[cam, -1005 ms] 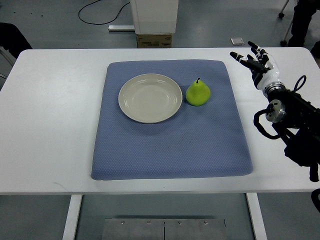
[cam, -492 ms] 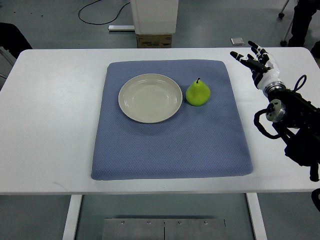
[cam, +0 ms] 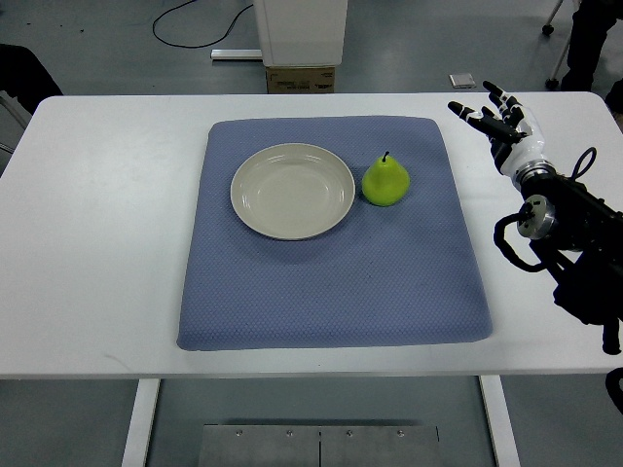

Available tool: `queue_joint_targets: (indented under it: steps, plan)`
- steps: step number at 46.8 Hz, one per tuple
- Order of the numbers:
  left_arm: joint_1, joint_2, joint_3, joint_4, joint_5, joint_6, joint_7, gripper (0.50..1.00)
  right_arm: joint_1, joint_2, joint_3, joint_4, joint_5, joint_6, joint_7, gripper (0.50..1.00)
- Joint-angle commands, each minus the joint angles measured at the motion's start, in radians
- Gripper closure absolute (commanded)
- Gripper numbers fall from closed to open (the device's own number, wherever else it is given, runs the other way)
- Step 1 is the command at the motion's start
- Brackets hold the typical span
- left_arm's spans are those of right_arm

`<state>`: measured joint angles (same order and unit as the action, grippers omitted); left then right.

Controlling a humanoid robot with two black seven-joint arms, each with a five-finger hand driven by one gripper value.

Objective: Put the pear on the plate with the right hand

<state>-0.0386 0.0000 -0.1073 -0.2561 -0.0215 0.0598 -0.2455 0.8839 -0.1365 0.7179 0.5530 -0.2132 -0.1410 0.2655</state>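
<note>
bench (cam: 107, 224): white | mat (cam: 331, 282): blue, centred | plate (cam: 292, 191): bare, on mat | pear (cam: 385, 181): upright on mat, just right of plate | right hand (cam: 501, 122): over bench's far right, fingers (cam: 463, 110) spread, holding nothing

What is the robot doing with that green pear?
Nothing yet. The pear sits on the blue mat, just right of the empty plate. The robot's right hand is over the white table, off to the right of the mat, with its fingers spread and holding nothing. It looks ready to reach for the pear.
</note>
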Motion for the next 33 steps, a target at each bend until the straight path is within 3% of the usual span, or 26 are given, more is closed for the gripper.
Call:
queue_joint_targets:
  steps: [1,33]
  plan:
    - [0.000,0.000,0.000,0.000,0.000,0.000,0.000,0.500,0.003,0.000,-0.001,-0.007,0.000,0.000,0.001,0.500]
    - [-0.001,0.000,0.000,0.000,0.000,0.000,0.000,0.500,0.021,-0.003,-0.012,-0.021,-0.002,0.001,0.003,0.500]
